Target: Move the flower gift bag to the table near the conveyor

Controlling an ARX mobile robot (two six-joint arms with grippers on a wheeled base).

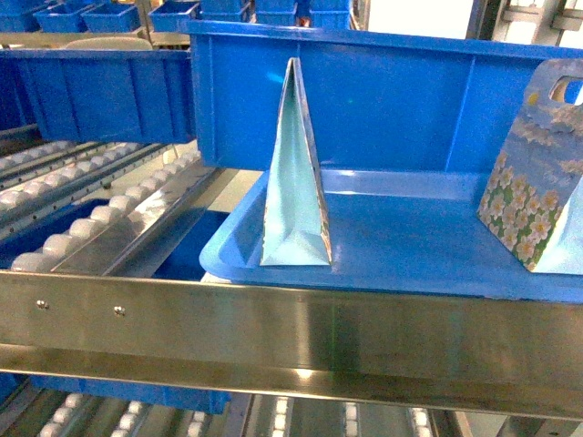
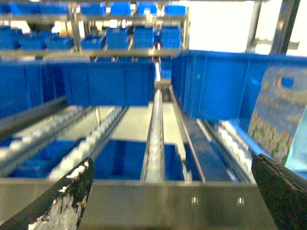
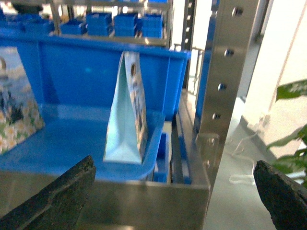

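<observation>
Head view: the flower bag [image 1: 537, 182] stood upright on the blue tray [image 1: 273, 257] behind the steel rail [image 1: 291, 332], conveyor [image 1: 82, 228] to the left.

Left wrist: left end effector [image 2: 172, 191] gaped, released, bag ahead-right.

Right wrist: right end effector [image 3: 175, 191] spread wide, ungrasping. Approach step, I'd say; next, reach and pinch the bag.

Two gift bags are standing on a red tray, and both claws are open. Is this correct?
Not quite: the tray is blue, not red, as the head view shows. Two gift bags do stand on it, one seen edge-on, one flowered, and both claws are open.
</observation>
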